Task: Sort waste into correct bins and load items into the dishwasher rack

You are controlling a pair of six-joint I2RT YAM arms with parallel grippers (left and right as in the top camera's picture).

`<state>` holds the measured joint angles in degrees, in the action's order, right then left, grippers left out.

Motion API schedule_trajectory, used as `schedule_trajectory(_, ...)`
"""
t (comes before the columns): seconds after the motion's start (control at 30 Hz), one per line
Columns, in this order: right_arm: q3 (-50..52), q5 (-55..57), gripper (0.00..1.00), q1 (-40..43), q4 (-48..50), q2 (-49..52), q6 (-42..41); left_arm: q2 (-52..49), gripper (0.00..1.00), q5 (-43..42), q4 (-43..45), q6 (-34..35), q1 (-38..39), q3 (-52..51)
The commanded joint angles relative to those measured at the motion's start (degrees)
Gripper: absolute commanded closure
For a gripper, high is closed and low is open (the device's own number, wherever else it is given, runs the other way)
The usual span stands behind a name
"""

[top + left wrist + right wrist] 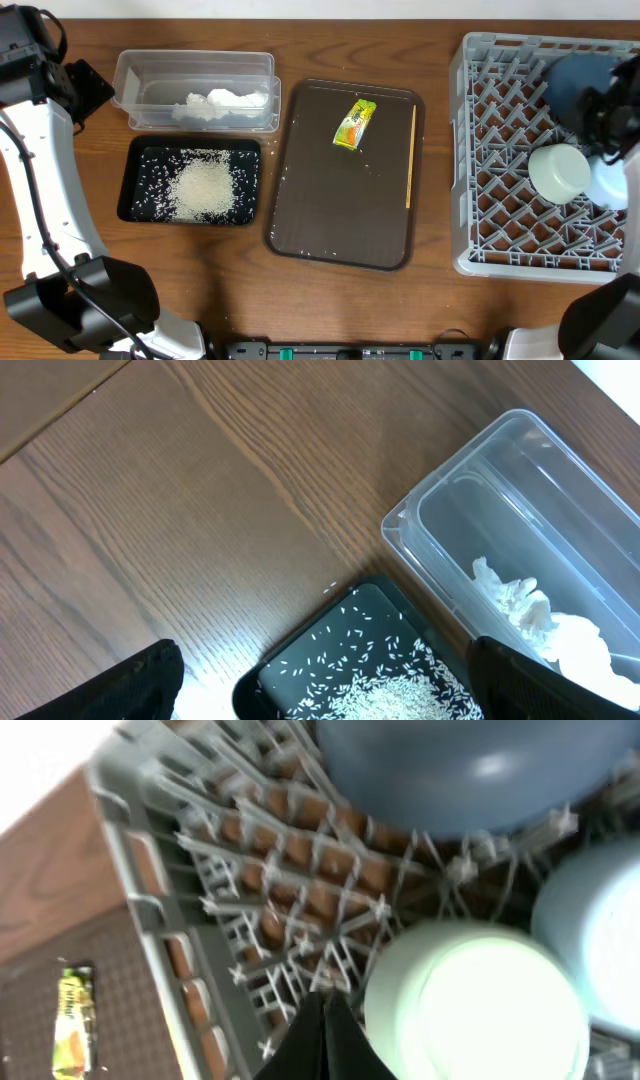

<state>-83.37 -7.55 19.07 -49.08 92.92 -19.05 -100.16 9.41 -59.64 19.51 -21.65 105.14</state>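
Right hand closed, empty, over dishwasher rack; left hand spread wide.

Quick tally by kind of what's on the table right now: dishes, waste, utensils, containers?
Dishes: 3 (plate, green bowl, blue bowl)
Waste: 3 (rice, tissue, wrapper)
Utensils: 1 (stick)
Containers: 4 (tub, black tray, brown tray, rack)
Total: 11
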Motion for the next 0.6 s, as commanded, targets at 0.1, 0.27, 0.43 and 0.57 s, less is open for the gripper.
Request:
schedule_trajectory(0.1,4.6,16.7,0.99,-2.8,-2.4,1.3,-8.3,0.2,0.07,0.7,-0.1,0.1,-0.2,0.2)
schedule_trajectory(0.27,7.8,17.4,0.99,-1.8,-2.9,1.3,-8.6,0.2,0.07,0.7,-0.1,0.1,-0.2,0.2)
schedule_trajectory(0.43,9.9,17.4,0.99,-1.5,-2.9,1.3,-8.6,0.2,0.07,0.7,-0.1,0.1,-0.2,0.2)
schedule_trajectory(0.57,13.0,17.2,0.99,-1.5,-0.4,1.4,-8.6,0.2,0.07,0.7,-0.1,0.1,-0.2,0.2)
